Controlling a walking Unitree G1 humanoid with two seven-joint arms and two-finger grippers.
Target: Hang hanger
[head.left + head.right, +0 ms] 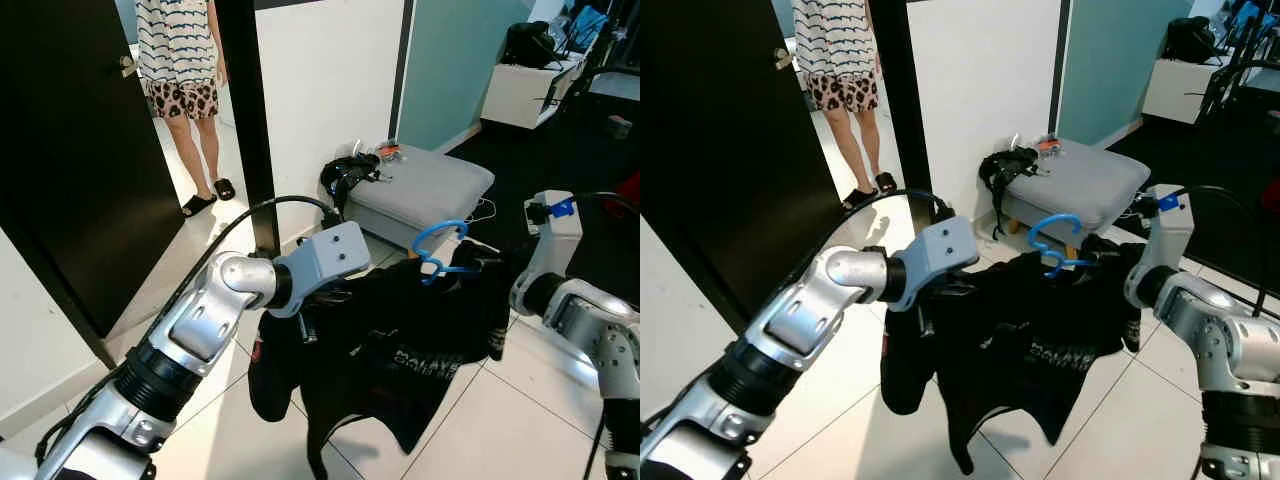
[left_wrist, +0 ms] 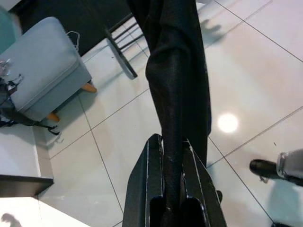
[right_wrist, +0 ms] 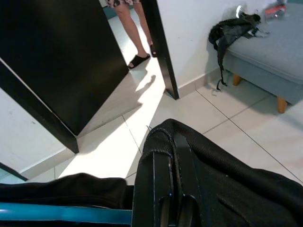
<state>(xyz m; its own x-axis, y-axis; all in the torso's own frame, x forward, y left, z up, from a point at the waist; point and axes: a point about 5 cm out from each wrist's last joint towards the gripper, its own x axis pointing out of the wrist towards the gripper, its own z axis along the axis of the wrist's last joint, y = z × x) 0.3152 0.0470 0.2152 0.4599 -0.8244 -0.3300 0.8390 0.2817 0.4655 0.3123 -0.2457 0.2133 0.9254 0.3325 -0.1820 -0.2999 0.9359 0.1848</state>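
A black T-shirt (image 1: 400,350) hangs on a blue hanger, stretched in the air between my two arms. The hanger's blue hook (image 1: 438,240) sticks up above the collar, free of any rail. My left gripper (image 2: 173,156) is shut on a fold of the shirt's cloth at one shoulder; in the eye views its fingers are buried in the fabric below the grey wrist block (image 1: 335,255). My right gripper (image 3: 171,161) is shut on the cloth at the other shoulder, with the hanger's blue bar (image 3: 61,213) just beside it.
A grey footstool (image 1: 435,185) with a black bag (image 1: 350,175) on its corner stands right behind the shirt. A person (image 1: 180,60) stands in the doorway beside the black door (image 1: 70,150) and black frame post (image 1: 250,120). A white desk (image 1: 520,90) is far right.
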